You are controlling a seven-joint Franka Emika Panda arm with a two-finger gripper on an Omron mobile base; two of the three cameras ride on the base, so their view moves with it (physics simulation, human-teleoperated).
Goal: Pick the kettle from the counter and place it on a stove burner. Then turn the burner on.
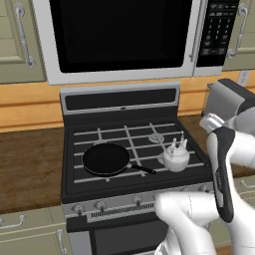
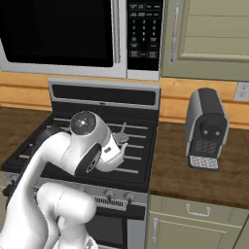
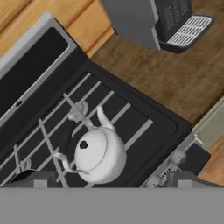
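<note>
Dark wood counter [image 2: 194,170] flanks your black stove [image 1: 124,149], with a microwave [image 1: 119,37] above and a coffee machine [image 2: 206,127] on the right. Your kettle [image 1: 175,156] stands upright on the grates at the near right of the stove, right of the frying pan [image 1: 105,159]; a silvery burner [image 1: 156,138] lies just beyond it. Looking along the hand, the kettle sits apart from the fingertips [image 3: 39,178]; you cannot tell whether they are spread or closed
</note>
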